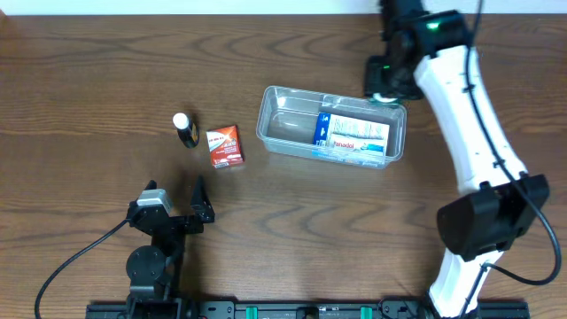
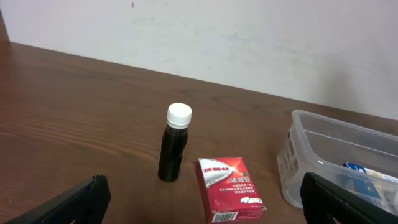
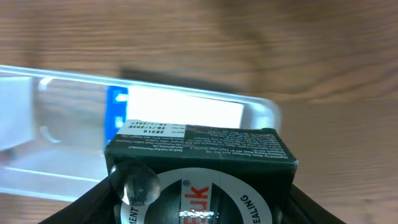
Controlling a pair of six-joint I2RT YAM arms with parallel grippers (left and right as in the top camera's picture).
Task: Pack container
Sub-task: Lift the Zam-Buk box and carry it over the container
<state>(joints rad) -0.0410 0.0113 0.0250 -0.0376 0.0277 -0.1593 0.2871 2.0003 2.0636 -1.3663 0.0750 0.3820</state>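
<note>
Clear plastic rectangular tub with rounded corners point(image 1: 263, 124) sits right of table centre, long side across the brown wooden table point(image 1: 89, 62). A blue-and-white box point(image 1: 353, 135) fills its right half; the left half is bare. Right gripper point(image 1: 386, 86) is over the tub's far right corner, clamped on a dark green printed carton point(image 3: 199, 155). Left gripper point(image 1: 174, 191) is spread wide with nothing between its fingers, at the near edge. Ahead of it stand a dark bottle with white cap point(image 1: 183, 128) and a small red carton point(image 1: 225, 147), just beside each other, with a gap to the tub's left wall.
</note>
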